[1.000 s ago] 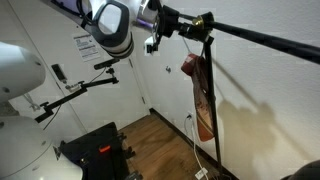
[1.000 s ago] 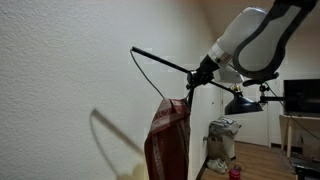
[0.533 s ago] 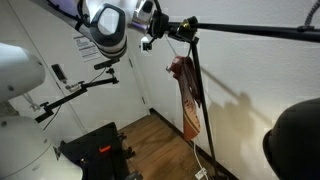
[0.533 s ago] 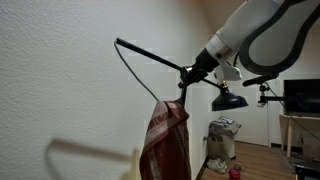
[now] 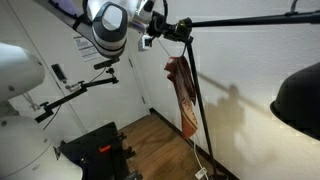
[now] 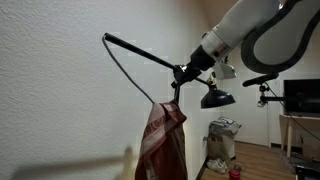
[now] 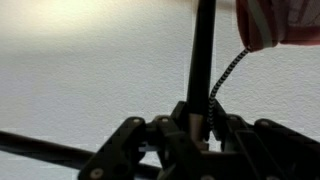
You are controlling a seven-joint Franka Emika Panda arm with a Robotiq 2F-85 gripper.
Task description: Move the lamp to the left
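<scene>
Behind the black pincer (image 7: 200,125) with its angular, linked fingers (image 7: 125,140), the arm (image 6: 250,30) is glossy white, in rounded segments with dark grey joint bands.

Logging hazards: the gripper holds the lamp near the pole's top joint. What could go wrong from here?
1. The gripper clamps the lamp pole high up; its base is only partly in view, so it might tip.
2. The red cloth hanging on the pole and the cord could swing or snag.
3. The boom looks close to the wall and may scrape it.
</scene>
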